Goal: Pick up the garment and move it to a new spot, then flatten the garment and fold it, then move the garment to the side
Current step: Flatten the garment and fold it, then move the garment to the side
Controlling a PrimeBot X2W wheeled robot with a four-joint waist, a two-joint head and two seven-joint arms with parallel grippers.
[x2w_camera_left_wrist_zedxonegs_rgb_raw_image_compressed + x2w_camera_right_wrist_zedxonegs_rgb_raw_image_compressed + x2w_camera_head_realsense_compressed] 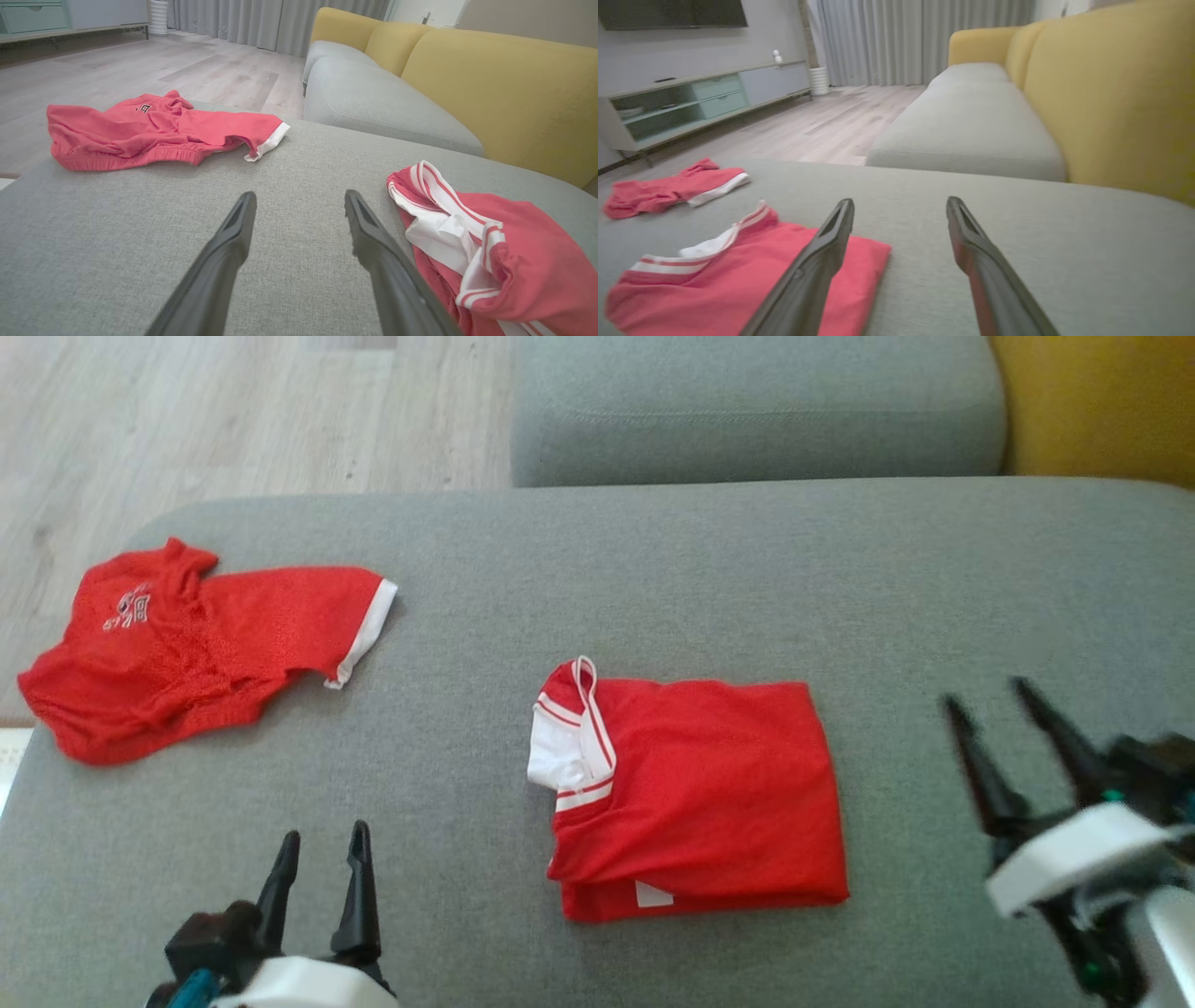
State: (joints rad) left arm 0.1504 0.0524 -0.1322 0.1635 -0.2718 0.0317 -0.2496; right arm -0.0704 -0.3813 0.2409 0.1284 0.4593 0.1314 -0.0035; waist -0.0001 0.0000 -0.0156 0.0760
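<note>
Right gripper (987, 697) stands spread and empty at mid-right; the folded garment (695, 793) lies centre frame on the grey cushion (747, 579), near, to its left. My left gripper (325, 835), also spread, sits farther off, lower left.

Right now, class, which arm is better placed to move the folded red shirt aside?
Probably the right: the right gripper stands open close beside the folded red shirt; the left gripper, also open, sits slightly farther off.
</note>
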